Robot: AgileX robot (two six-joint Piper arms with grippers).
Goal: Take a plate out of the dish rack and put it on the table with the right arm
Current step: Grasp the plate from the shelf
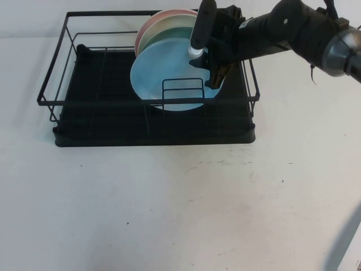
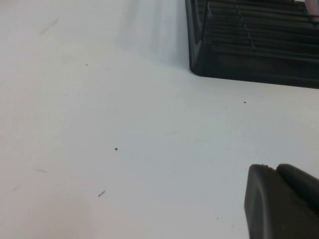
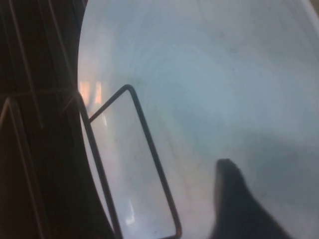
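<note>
The light sky-blue plate (image 1: 169, 76) stands on edge in the black wire dish rack (image 1: 62, 68), leaning on the small wire divider (image 1: 183, 90). A pale mint-green plate (image 1: 169, 28) and a pink plate (image 1: 145, 29) stand behind it. My right gripper (image 1: 208, 53) reaches in from the right and is open, with its jaws on either side of the blue plate's upper right rim. In the right wrist view the plate (image 3: 209, 74) fills the picture and one finger (image 3: 232, 194) lies before its face. The other finger is hidden. My left gripper (image 2: 279, 199) is shut, low over the table (image 2: 99, 124).
The rack's black tray base (image 1: 101, 121) sits at the back of the white table (image 1: 169, 203); its corner shows in the left wrist view (image 2: 249, 55). The rack's right wire wall (image 1: 252, 84) runs just under my right arm (image 1: 293, 28).
</note>
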